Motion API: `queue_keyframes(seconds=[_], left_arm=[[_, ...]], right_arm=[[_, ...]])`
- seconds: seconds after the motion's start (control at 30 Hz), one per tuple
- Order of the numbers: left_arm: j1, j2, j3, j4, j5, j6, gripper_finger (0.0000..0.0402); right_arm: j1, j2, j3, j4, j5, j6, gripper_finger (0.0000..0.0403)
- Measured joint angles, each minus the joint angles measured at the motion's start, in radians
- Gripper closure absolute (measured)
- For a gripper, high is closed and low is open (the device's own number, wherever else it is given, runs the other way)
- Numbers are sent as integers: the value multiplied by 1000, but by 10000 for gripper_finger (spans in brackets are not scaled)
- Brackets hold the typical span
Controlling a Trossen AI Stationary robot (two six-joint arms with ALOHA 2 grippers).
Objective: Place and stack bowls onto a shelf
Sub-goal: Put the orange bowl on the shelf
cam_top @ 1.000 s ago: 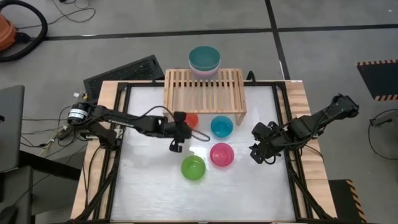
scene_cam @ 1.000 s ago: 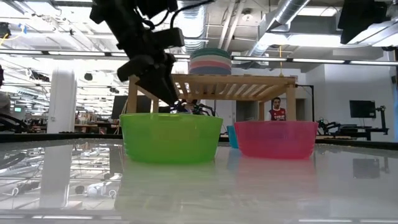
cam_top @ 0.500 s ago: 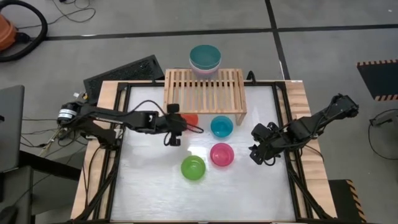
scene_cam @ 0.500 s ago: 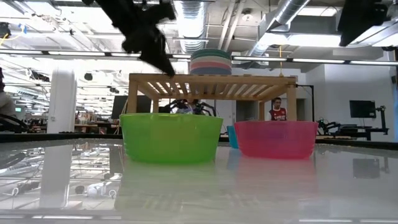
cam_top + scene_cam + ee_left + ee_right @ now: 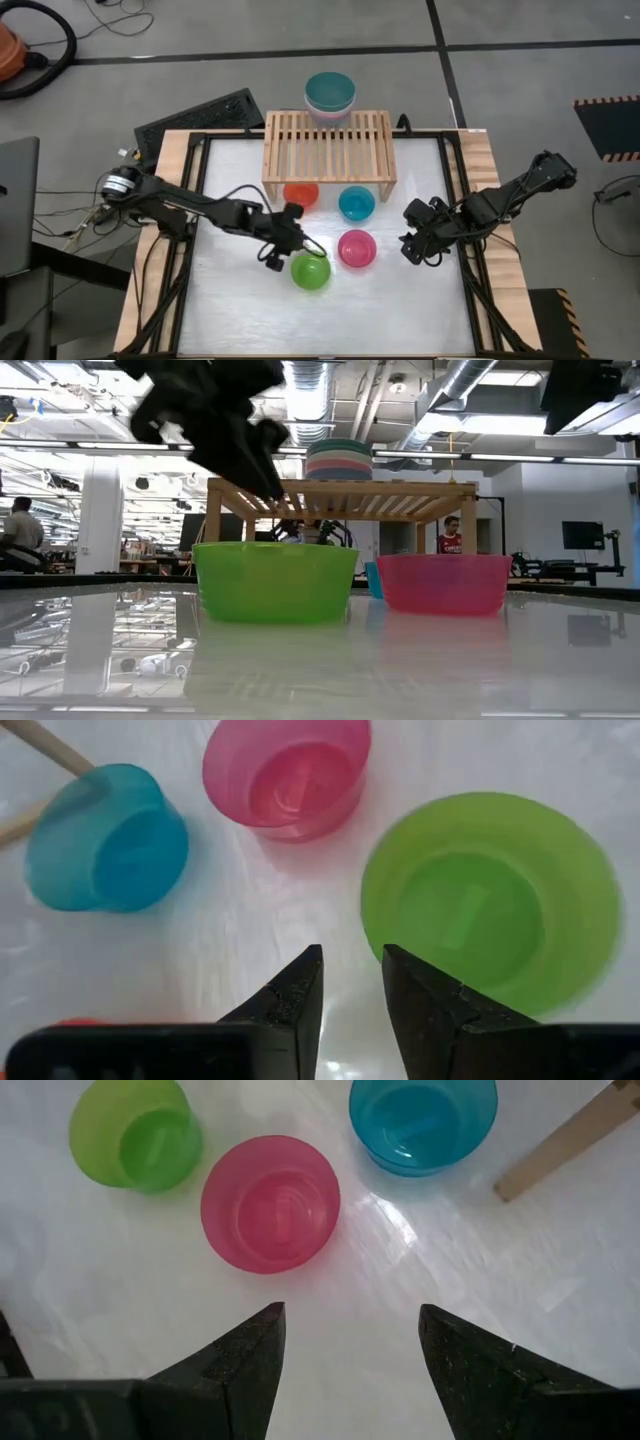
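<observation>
High view: left gripper (image 5: 272,262) is hovering just beside the lime green bowl (image 5: 311,270), on the side away from the magenta bowl (image 5: 357,248); fingers are standing narrowly apart, gripping nothing. Red bowl (image 5: 300,193) and cyan bowl (image 5: 356,203) are sitting beyond it at the front edge of the shelf (image 5: 328,145). A stack of larger bowls (image 5: 330,96), teal on top, is resting at the shelf's far edge. Right gripper (image 5: 411,248) is waiting near the magenta bowl, fingers spread wide, empty. Table (image 5: 240,320) is glossy white inside a wood frame; grey floor (image 5: 520,30) around it, keyboard (image 5: 200,115) behind.

Low view: left arm is hanging above the lime bowl; the shelf and stack are showing behind; open workshop with ceiling ducts (image 5: 450,385) and a person (image 5: 449,535) far off.

Left wrist view: fingers (image 5: 295,1000) are sitting a small gap apart, lime bowl just ahead, magenta and cyan farther.

Right wrist view: fingers (image 5: 250,1355) are standing wide, magenta bowl straight ahead, lime and cyan beyond, a shelf leg (image 5: 565,1135) by the cyan.
</observation>
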Motion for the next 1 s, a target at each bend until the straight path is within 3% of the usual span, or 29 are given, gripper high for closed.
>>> queue_keyframes(seconds=[0.17,0.27,0.57,0.7,0.83,1.0], left_arm=[[34,102,0,77,121,-13,310],[54,137,1,78,122,-9,310],[4,147,65,-26,-177,54,310],[-59,140,129,-115,-228,29,310],[-123,99,202,-249,-312,-20,310],[-182,-1,236,-492,-480,-205,310]], right_arm=[[-1,0,0,4,-5,1,148],[2,0,0,7,-13,4,148],[-9,0,0,9,8,-15,148],[-85,68,0,108,38,-183,159],[-175,183,0,340,52,-406,212],[-286,341,0,644,10,-621,355]])
